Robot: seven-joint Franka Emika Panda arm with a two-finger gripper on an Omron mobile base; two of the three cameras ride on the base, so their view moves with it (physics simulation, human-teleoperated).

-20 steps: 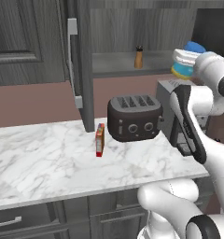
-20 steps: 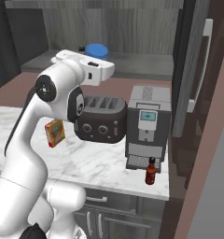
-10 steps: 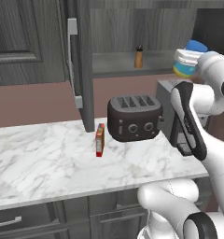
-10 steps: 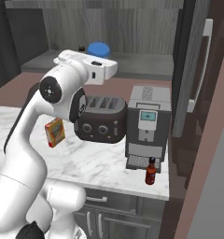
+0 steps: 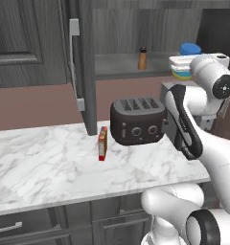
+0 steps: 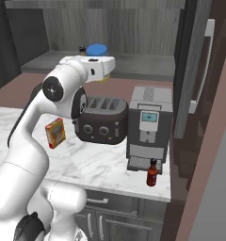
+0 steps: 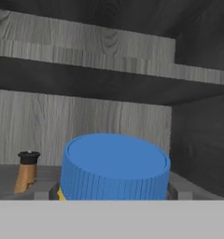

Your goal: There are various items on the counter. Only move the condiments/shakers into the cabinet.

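Observation:
My gripper (image 5: pixel 183 67) (image 6: pixel 103 70) (image 7: pixel 115 192) is shut on the blue-lidded jar (image 5: pixel 186 56) (image 6: pixel 97 50) (image 7: pixel 115 165), which it holds upright at the right end of the cabinet's grey shelf (image 5: pixel 119 67) (image 6: pixel 143 66). On that shelf, left of the jar, stands the small brown shaker (image 5: pixel 143 58) (image 6: pixel 82 48) (image 7: pixel 26 175). The dark red bottle (image 6: pixel 152 173) stands on the counter (image 5: pixel 50 167) in front of the coffee machine. Left of the toaster stands the red-orange box (image 5: pixel 102 143) (image 6: pixel 55 133).
A dark toaster (image 5: pixel 137 120) (image 6: pixel 101 120) sits on the marble under the shelf, with a grey coffee machine (image 6: pixel 149 124) to its right. The cabinet door (image 5: pixel 83 72) hangs open at the shelf's left. A tall dark door with a silver handle (image 6: pixel 206 61) rises at the right.
The hand with the jar has crept slightly left, toward the shelf. The shaker, bottle and box have stayed where they were.

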